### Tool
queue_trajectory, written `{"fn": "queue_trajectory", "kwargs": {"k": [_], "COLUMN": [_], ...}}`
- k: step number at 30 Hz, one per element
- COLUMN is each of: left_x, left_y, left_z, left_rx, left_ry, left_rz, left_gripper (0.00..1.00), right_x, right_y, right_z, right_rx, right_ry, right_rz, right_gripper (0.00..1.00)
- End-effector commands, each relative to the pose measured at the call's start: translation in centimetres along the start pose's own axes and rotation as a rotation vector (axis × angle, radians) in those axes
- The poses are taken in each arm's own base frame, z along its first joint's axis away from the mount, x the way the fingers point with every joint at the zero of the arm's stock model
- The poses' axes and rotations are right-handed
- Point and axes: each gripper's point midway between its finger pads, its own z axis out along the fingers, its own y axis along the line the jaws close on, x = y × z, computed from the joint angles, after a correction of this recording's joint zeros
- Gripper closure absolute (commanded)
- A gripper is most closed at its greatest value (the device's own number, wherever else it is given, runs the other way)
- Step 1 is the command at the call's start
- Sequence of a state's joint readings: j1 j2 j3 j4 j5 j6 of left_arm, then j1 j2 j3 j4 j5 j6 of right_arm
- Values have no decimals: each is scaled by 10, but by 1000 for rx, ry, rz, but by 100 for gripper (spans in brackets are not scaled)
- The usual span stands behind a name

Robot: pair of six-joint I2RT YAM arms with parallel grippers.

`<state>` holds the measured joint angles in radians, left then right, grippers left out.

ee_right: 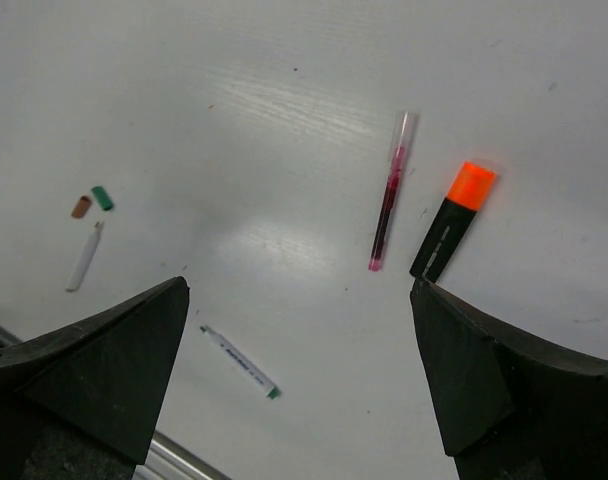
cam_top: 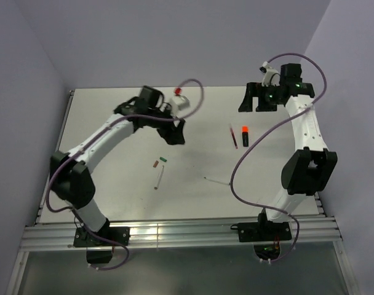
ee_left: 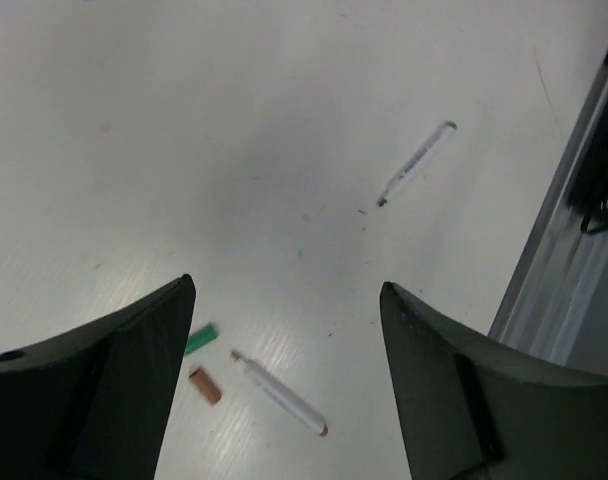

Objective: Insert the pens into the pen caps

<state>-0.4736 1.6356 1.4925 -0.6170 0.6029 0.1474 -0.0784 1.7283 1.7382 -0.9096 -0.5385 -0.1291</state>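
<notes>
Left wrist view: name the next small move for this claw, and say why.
Probably bring the left claw down over the white pen and close on it. The claw hangs open with nothing between its fingers, and that pen lies loose just below it in this view, right beside the brownish cap and the green cap, touching neither.

Blk marker [ee_right: 444,238] w/ orange end, dark-red pen [ee_right: 388,195] — green cap [ee_right: 103,197], brown cap [ee_right: 81,207].

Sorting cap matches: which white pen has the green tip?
The lone white pen, green at its end. The other white pen lies beside the green cap and brown cap, showing no green.
</notes>
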Motion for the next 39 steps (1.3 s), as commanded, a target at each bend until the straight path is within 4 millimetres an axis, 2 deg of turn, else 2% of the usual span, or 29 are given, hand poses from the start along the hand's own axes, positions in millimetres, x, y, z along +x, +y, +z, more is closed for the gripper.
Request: {"fn": "queue_trajectory", "kwargs": {"k": [1, 2, 3, 5, 6, 8, 11, 12, 14, 16, 21, 27, 34, 37, 39], "left_x": [23, 29, 32, 44, 47, 59, 76, 83, 85, 95, 121, 136, 138, 147, 157], "left_y": [-43, -59, -60, -77, -78, -95, -107, -104, -106, -102, -109, -109, -111, -115, -120], "left_z": [39, 53, 71, 91, 107, 123, 149, 158, 170, 176, 187, 199, 211, 213, 210], "left_rx": [112, 151, 170, 216, 228, 272, 304, 293, 277, 257, 271, 265, 254, 269, 292], "left_ry": [202, 248, 284, 348, 371, 418, 475, 497, 485, 508, 566, 587, 573, 598, 620], "left_rz": [299, 372, 396, 472, 495, 559, 601, 604, 622, 641, 681, 718, 743, 777, 792], "left_gripper": [23, 26, 31, 34, 37, 39, 43, 44, 44, 44, 48, 51, 55, 64, 76], "right_x": [9, 15, 17, 23, 26, 32, 33, 33, 32, 31, 30, 38, 43, 43, 44], "right_y": [11, 15, 14, 14, 14, 21, 27, 28, 34, 39, 45, 45, 48, 49, 49], "right_z": [-38, -45, -52, -69, -72, -83, -93, -95, -101, -107, -117, -124, -133, -135, -133], "right_rx": [-127, -161, -171, -168, -162, -157, -147, -146, -156, -158, -149, -115, -89, -88, -99], "right_ry": [-45, -40, -50, -72, -74, -86, -99, -101, -109, -123, -135, -132, -132, -131, -126], "right_rz": [23, 40, 24, 17, 12, -9, -31, -31, -31, -39, -58, -90, -120, -125, -117], "right_gripper": [0, 0, 0, 0, 0, 0, 0, 0, 0, 0, 0, 0, 0, 0, 0]}}
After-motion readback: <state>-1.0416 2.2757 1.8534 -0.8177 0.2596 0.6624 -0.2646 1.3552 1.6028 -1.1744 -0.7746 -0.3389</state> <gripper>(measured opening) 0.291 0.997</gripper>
